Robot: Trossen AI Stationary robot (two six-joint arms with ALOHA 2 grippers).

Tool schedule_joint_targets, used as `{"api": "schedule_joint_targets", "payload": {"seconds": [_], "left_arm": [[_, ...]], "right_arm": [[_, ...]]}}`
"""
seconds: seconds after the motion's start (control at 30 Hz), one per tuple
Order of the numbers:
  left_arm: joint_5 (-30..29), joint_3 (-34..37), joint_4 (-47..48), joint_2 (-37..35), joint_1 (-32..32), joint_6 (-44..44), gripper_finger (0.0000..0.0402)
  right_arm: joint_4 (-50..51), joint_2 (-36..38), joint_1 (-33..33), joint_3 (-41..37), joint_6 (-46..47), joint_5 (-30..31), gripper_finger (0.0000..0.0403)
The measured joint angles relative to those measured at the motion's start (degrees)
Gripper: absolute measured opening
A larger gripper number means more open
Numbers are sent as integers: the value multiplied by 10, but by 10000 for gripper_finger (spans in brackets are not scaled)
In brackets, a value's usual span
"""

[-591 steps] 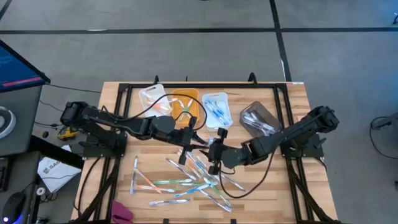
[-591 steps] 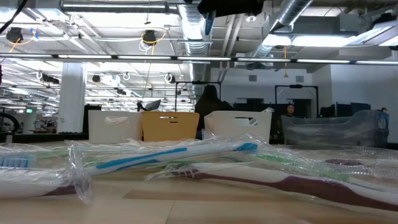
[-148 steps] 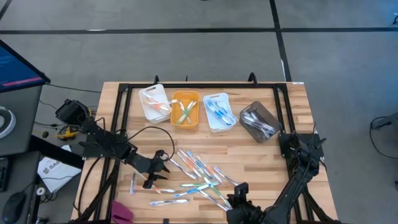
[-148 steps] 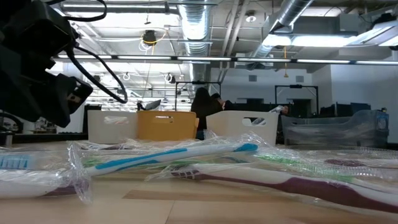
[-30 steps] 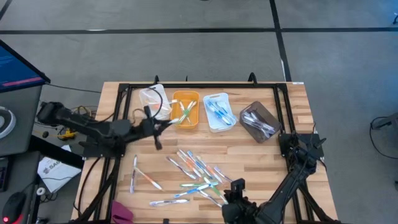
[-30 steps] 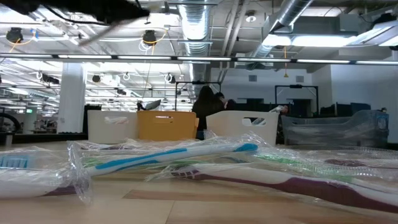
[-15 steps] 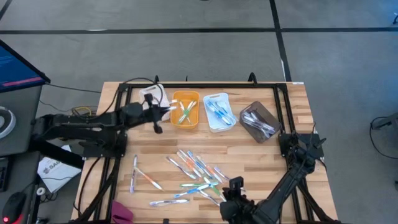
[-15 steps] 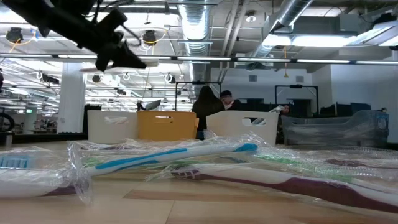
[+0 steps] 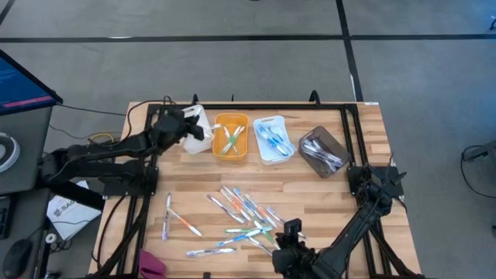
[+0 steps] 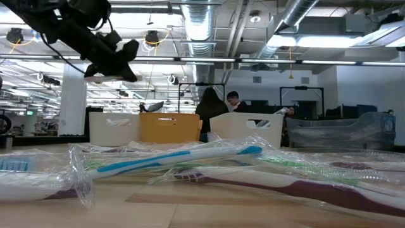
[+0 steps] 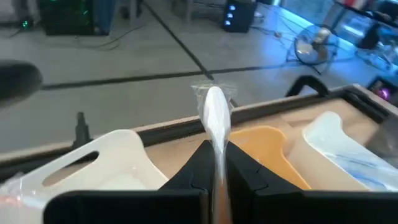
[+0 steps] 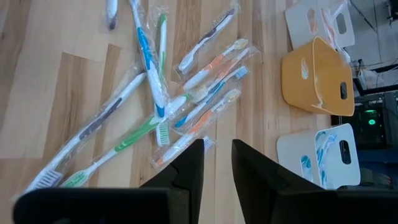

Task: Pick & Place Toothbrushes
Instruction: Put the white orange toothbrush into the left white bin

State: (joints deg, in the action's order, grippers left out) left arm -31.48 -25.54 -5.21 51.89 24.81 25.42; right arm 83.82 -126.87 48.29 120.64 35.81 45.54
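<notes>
My left gripper (image 9: 190, 124) hangs over the white bin (image 9: 195, 130) at the far left, shut on a pale wrapped toothbrush (image 11: 214, 115). Beside that bin, along the far edge, stand an orange bin (image 9: 231, 136), a white bin with blue brushes (image 9: 270, 139) and a dark bin (image 9: 324, 149). Several wrapped toothbrushes (image 9: 246, 217) lie flat on the wood in the middle; the right wrist view looks down on them (image 12: 161, 93). My right gripper (image 12: 217, 163) hovers open near the table's near edge (image 9: 288, 231), above the pile's near end, with nothing between its fingers. My left gripper pinches the wrapped toothbrush (image 11: 216, 146) between its two fingers. The brush lies along the fingers, and its rounded end (image 11: 214, 102) sticks out past their tips. The fingers come almost level from the table's left side. The brush is lifted clear, above the white bin.
A black frame (image 9: 256, 106) runs around the table's edges. More wrapped toothbrushes lie at the near left (image 9: 167, 217). In the low view a blue-and-white brush (image 10: 177, 158) lies close in front, and people stand in the room behind the bins.
My left gripper has swung toward the table's far edge and a little left, from the wood in front of the white and orange bins to above the white bin. It has rolled and sunk a little. The toothbrush has gone with it, still clear of the table.
</notes>
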Motion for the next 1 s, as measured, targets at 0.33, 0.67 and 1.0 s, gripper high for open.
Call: {"api": "schedule_joint_targets", "payload": {"seconds": [0.33,0.67,1.0], "left_arm": [[-2,0,-87,125,46,31,11],[-2,0,-113,192,86,-42,10],[3,0,-121,191,90,-86,7]], "right_arm": [[0,0,0,0,-4,0,75],[-2,0,-2,0,-13,11,75],[-20,0,-17,0,-13,10,75]]}}
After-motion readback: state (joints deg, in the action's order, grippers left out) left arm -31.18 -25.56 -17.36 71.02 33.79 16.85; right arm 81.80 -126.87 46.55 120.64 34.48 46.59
